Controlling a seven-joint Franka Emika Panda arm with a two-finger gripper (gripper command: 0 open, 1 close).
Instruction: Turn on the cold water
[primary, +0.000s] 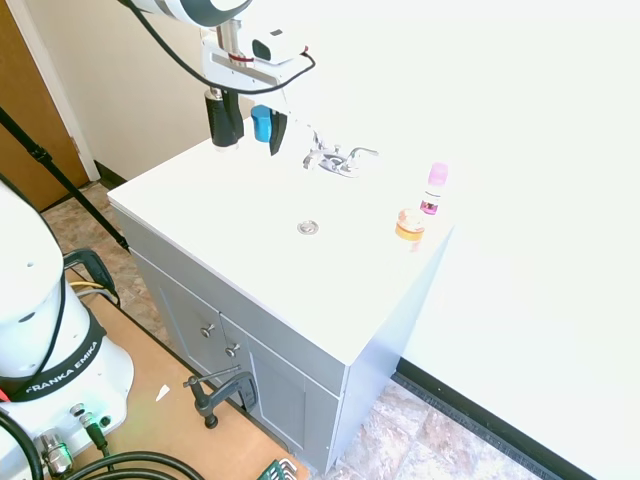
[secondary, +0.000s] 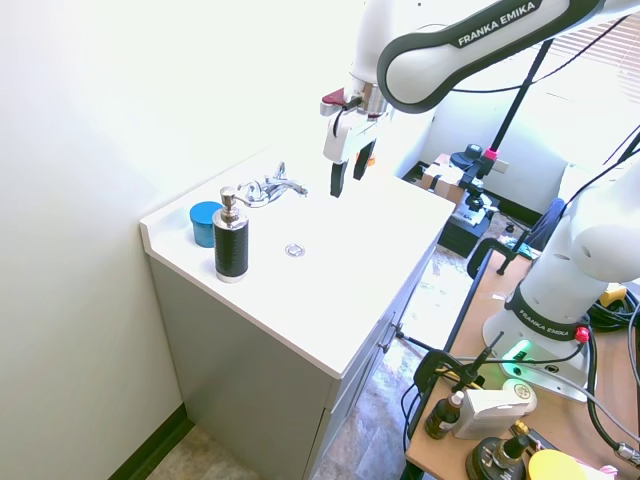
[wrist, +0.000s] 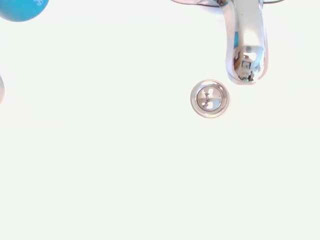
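I see the end effector (secondary: 347, 177) hanging in the air above the counter (secondary: 330, 300), fingers pointing down and fully open, holding nothing. It sits well in front of the faucet (secondary: 272, 187), off the spout end, clear of it and not touching. The faucet stands at the back of the counter near the wall, its two slim levers (primary: 362, 153) spread to either side; no water runs from it. In the wrist view the spout (wrist: 246, 45) reaches toward the drain (wrist: 210, 98), with bare white basin all around.

To the left of the faucet, a blue cup (secondary: 206, 223) stands near the back corner, and a black pump bottle (secondary: 231, 241) stands just in front of it, close to the counter's side edge. The middle and front of the counter lie open down to the front edge above the cabinet doors (primary: 215, 335).
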